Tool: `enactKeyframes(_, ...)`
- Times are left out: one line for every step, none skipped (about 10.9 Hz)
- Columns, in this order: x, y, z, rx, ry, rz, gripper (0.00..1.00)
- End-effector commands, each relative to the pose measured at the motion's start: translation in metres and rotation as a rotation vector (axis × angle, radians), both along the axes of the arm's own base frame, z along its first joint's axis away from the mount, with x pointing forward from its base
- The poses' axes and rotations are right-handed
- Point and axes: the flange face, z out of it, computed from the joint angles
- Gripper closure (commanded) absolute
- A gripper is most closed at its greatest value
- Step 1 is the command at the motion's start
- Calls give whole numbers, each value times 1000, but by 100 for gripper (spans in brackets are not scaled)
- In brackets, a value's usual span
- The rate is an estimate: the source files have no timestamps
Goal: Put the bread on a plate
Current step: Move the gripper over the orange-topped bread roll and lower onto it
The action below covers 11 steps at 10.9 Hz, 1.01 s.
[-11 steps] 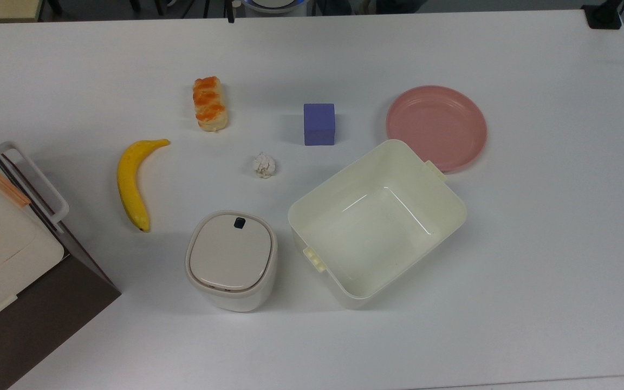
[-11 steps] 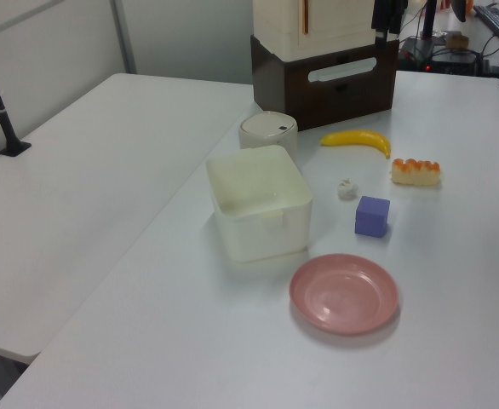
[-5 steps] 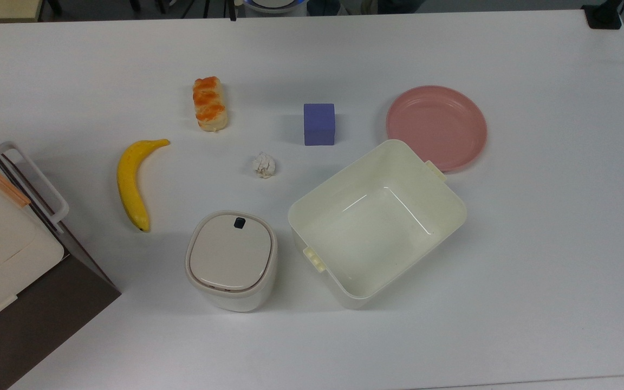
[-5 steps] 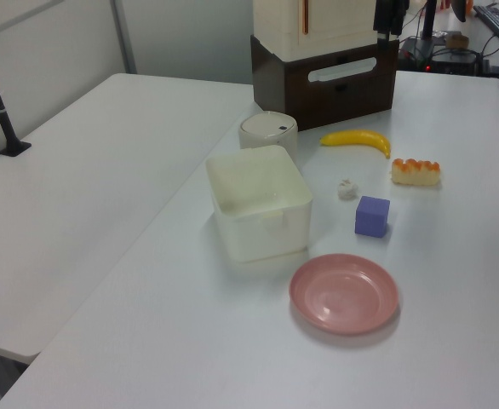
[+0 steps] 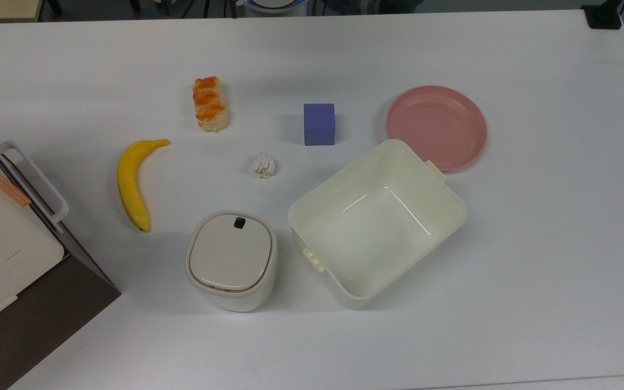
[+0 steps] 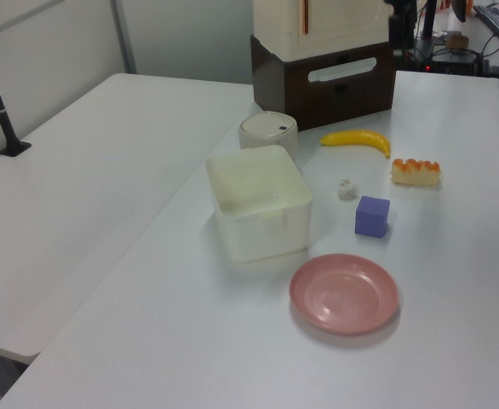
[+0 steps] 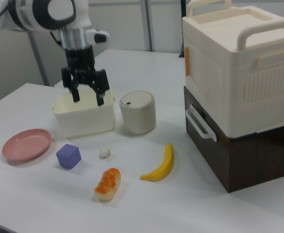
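Observation:
The bread (image 5: 210, 103), a small braided bun with orange-brown patches, lies on the white table; I also see the bread (image 6: 416, 171) in the left view and the bread (image 7: 108, 183) near the front in the right view. The pink plate (image 5: 436, 127) sits empty at the top view's right, beside the tub, and shows as the plate (image 6: 344, 292) and the plate (image 7: 26, 143) in the other views. My gripper (image 7: 87, 100) hangs open and empty in front of the tub in the right view, well apart from the bread.
Between bread and plate stand a purple cube (image 5: 319, 124) and a crumpled paper ball (image 5: 264, 164). A banana (image 5: 132, 184), a lidded white bin (image 5: 231, 259) and an open cream tub (image 5: 377, 227) lie nearby. Stacked boxes (image 7: 239, 87) fill the right view's right.
Nothing on the table has moved. At the upper edge of the left view a dark shape has shifted a little to the right.

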Motion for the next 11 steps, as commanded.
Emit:
enactKeyframes(-10, 7, -58, -94, 43, 81, 0)
enactKeyframes(-11, 8, -78, -117, 55, 100, 0)
enactKeyframes(-12, 7, -93, -142, 56, 118, 0)
enactKeyframes(-14, 7, -108, -152, 65, 131, 0)
enactKeyframes(-19, 7, -128, -169, 93, 152, 0)
enactKeyframes(-22, 10, -147, -186, 101, 181, 0)
enactKeyframes(-27, 18, -170, -186, 117, 210, 0)
enactKeyframes(-32, 19, -189, -199, 129, 233, 0)
enactKeyframes(-34, 19, -204, -196, 131, 245, 0)
enactKeyframes(-33, 19, -220, -191, 149, 251, 0)
enactKeyframes(-31, 17, -236, -191, 174, 259, 0)
